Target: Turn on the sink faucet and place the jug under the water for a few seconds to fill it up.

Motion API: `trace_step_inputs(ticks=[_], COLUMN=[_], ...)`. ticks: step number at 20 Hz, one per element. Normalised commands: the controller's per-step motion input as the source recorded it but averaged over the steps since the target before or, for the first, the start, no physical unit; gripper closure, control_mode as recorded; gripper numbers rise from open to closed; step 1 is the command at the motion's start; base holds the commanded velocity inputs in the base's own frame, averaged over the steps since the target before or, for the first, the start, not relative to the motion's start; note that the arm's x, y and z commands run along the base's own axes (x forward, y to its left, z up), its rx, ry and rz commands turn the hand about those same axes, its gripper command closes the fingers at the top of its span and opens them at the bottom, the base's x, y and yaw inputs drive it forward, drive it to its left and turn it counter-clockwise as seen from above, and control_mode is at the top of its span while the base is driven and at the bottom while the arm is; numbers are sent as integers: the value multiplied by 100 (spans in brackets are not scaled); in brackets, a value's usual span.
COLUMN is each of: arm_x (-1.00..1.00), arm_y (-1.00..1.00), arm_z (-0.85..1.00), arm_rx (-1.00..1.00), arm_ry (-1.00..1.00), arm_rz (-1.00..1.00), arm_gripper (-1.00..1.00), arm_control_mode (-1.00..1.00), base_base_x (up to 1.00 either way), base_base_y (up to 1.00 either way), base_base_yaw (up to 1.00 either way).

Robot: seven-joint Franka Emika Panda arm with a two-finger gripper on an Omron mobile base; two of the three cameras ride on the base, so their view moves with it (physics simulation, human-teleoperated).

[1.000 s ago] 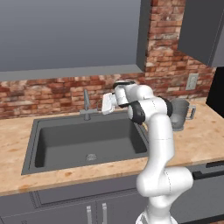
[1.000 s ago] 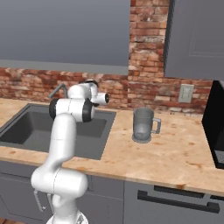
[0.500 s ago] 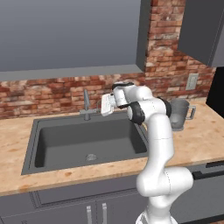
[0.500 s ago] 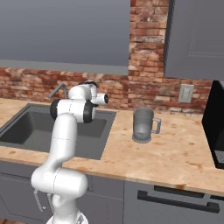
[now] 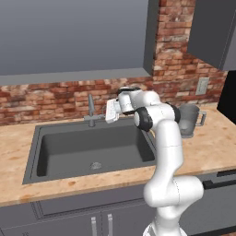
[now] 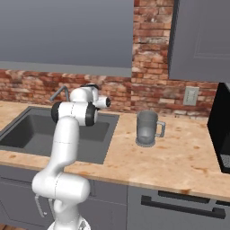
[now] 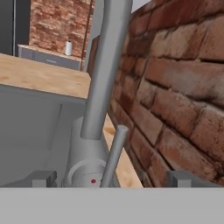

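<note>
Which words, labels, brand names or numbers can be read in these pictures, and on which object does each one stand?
None: no readable text shows on the sink faucet, the jug, the sink or the wall outlet.
The small red dot on the faucet base is a mark, not a letter.

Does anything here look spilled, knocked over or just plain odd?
Nothing stands out. The jug stands upright on the counter right of the dry sink, no water runs, and the gripper sits at the faucet, jaws open.
</note>
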Motion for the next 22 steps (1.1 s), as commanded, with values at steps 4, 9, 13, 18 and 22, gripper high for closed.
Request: trace_step_inputs(ticks=[4,9,13,18,22], arm_x=[18,14,23,34,34], arm_y=[10,16,8,4,6], arm_z=[6,6,12,13,7], arm_rx=[0,0,0,0,0], arm_ry=[0,2,5,6,6], arm_rz=[0,0,0,0,0], arm_gripper=[-100,-100,-100,-100,-100], arm_control_mode=[-100,-100,-100,-100,-100], base_base_x=[0,0,0,0,0], base_base_y=[0,0,0,0,0], base_base_yaw=[0,0,0,0,0])
